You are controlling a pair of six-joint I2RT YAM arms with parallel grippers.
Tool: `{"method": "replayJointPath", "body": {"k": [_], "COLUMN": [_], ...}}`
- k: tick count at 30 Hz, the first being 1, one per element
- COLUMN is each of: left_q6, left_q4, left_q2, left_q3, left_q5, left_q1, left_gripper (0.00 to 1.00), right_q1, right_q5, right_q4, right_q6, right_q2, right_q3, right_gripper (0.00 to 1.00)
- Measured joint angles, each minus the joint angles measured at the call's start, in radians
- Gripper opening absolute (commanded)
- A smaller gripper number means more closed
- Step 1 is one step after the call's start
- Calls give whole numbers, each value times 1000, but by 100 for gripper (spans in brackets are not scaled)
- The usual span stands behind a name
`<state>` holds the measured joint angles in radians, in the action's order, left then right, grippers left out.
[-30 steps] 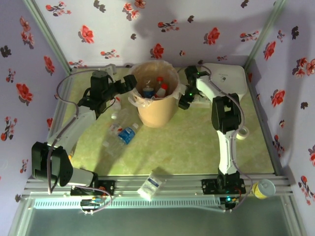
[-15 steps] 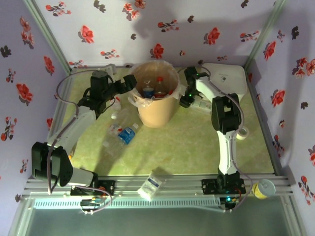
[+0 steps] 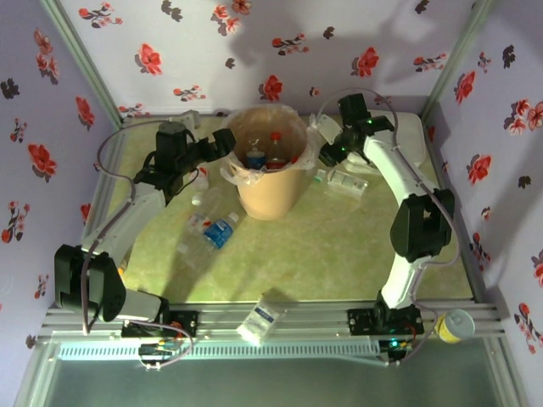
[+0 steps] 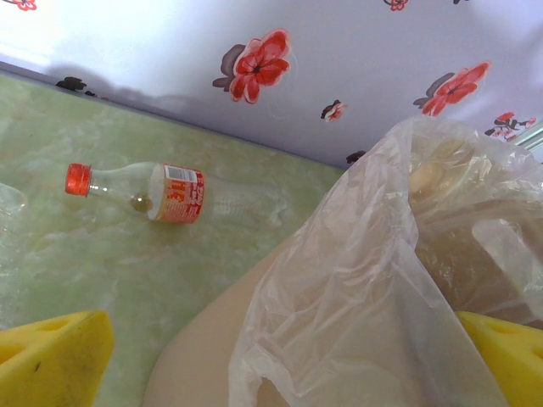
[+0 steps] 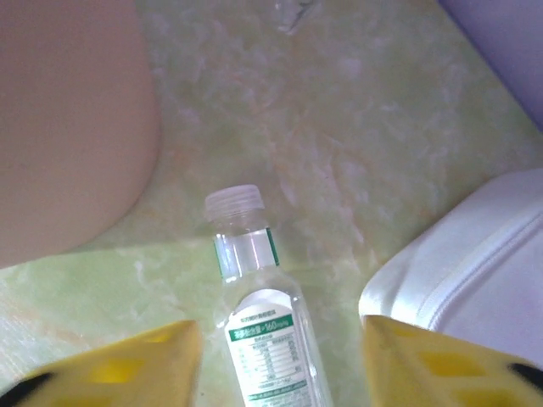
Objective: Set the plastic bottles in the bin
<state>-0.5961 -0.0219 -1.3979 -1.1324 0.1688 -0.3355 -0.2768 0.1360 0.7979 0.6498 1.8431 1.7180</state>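
The bin (image 3: 270, 197) is a tall tan bucket lined with a clear bag, and a few plastic bottles (image 3: 273, 149) lie inside it. My left gripper (image 3: 226, 142) hangs open at the bin's left rim, with the bag (image 4: 373, 280) between its yellow fingertips (image 4: 51, 356). A red-capped, red-labelled bottle (image 4: 161, 193) lies on the table beyond it. My right gripper (image 3: 334, 153) is open above a white-capped, green-labelled bottle (image 5: 259, 326) lying right of the bin (image 5: 68, 127). Its fingers (image 5: 110, 373) stand clear of that bottle (image 3: 348, 181). A blue-labelled bottle (image 3: 219, 231) lies front left of the bin.
A flat white box (image 3: 399, 136) sits at the back right, and its corner (image 5: 475, 271) lies close to my right gripper. A roll of tape (image 3: 417, 229) lies by the right wall. A small carton (image 3: 259, 320) rests on the front rail.
My right arm has risen and swung back to the right, away from the bin's side. The green-labelled bottle now lies uncovered on the table. The left arm has not moved.
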Motion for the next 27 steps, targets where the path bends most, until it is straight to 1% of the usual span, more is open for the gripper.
{"method": "replayJointPath", "body": {"k": [1,5,9,13,18,23,27], "left_q6": [0,0,0,0,0,0,0], "left_q4": [0,0,1,1,1,1,1], "left_q2": [0,0,0,0,0,0,0], "left_q3": [0,0,0,0,0,0,0], "left_q5": [0,0,0,0,0,0,0], "left_q1": [0,0,0,0,0,0,0], "left_gripper": [99,99,99,99,99,99,99], "right_q1": [0,8,24,28,16,-3,-12], "right_q5": [-18,-55,-54,-43,-29,-24,-24], "right_q4": [0,3,11,30,40,46,55], "right_q6": [3,15,21,23,31,31,31], "right_q2": [11,108,222,325,402,459,508], "right_q3": [4,38,62,137,206,240,256], "right_gripper": [79,79,80,81,81,79,73]}}
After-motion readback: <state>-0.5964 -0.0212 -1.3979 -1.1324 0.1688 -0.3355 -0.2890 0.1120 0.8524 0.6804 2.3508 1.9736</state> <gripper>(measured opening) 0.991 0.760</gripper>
